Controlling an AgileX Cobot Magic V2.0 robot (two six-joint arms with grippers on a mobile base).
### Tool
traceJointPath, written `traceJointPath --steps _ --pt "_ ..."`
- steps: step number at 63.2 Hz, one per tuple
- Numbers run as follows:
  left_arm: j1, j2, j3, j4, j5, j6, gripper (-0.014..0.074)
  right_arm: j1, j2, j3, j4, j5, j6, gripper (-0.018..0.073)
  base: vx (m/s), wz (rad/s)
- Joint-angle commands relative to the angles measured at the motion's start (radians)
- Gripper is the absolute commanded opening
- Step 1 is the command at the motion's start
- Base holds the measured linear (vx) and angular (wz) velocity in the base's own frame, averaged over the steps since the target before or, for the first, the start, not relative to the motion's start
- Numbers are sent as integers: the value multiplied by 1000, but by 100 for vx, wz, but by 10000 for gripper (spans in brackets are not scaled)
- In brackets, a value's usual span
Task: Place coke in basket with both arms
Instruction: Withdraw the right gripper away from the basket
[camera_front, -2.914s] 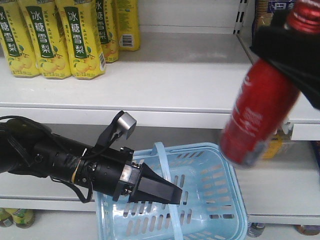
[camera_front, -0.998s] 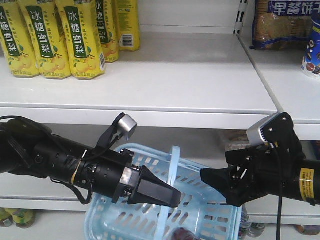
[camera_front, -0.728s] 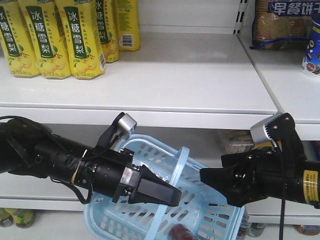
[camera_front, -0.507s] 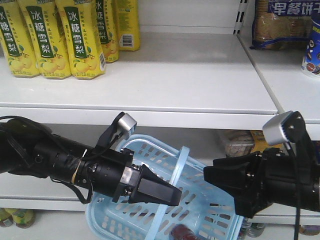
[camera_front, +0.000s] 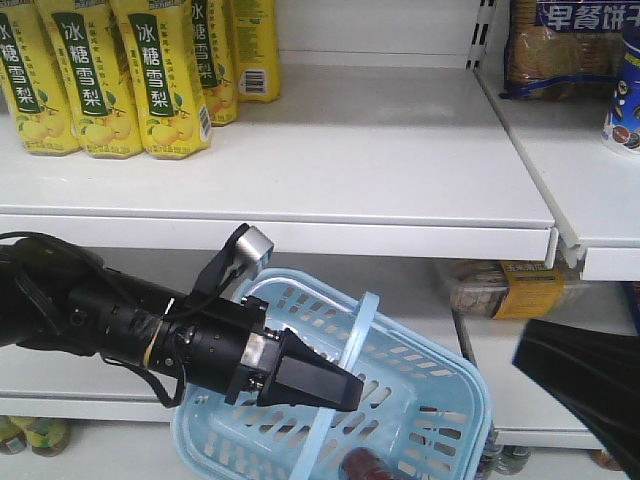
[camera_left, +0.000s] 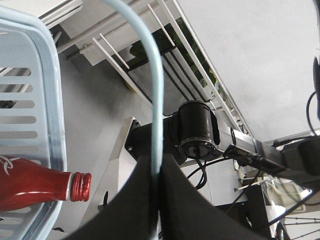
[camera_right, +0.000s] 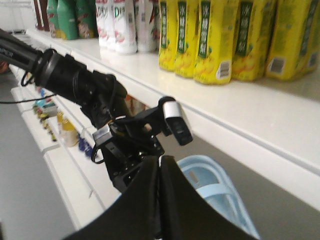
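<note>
**A:** What are you seeing, biggest thing first?

**B:** You are facing white shelving (camera_front: 380, 170), with yellow drink bottles (camera_front: 150, 80) standing at its 11 o'clock. Below it the basket (camera_front: 425, 425) is hanging tilted, its 3 o'clock side dipping.

**A:** And my grippers?

**B:** Your left gripper (camera_front: 340, 388) is pinching the hoop handle (camera_left: 157, 100), jaws clamped narrow on the thin bar. Your right gripper (camera_right: 160, 167) is showing only as a dark blur at the basket's 4 o'clock in the front view. Its own camera is showing the jaws pressed together with nothing between them.

**A:** Where is the coke?

**B:** The coke (camera_left: 35, 185) is lying on its side in the basket, at 9 o'clock from your left jaws in the left wrist view. Its long axis is running 9 to 3, with the red cap pointing toward 3 and crossing the rim line. I cannot tell whether it is resting on the rim. Your left arm is the nearer one. I am judging the placing done. If you are moving the basket, the snack packet (camera_front: 500, 285) at its 1 o'clock is sitting closest.
</note>
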Motion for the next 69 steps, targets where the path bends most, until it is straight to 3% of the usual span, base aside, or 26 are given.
traceJointPath --steps 1,15,29,69 --pt "0 -42 -26 -94 -182 -4 -5 0 -98 24 2 132 21 -5 0 0" --pt "0 -42 -26 -94 -182 -4 -5 0 -272 223 2 323 38 -5 0 0" --pt "0 -42 -26 -94 -182 -4 -5 0 -304 364 2 491 107 -5 0 0" --pt "0 -42 -26 -94 -182 -4 -5 0 -304 379 2 514 104 -5 0 0"
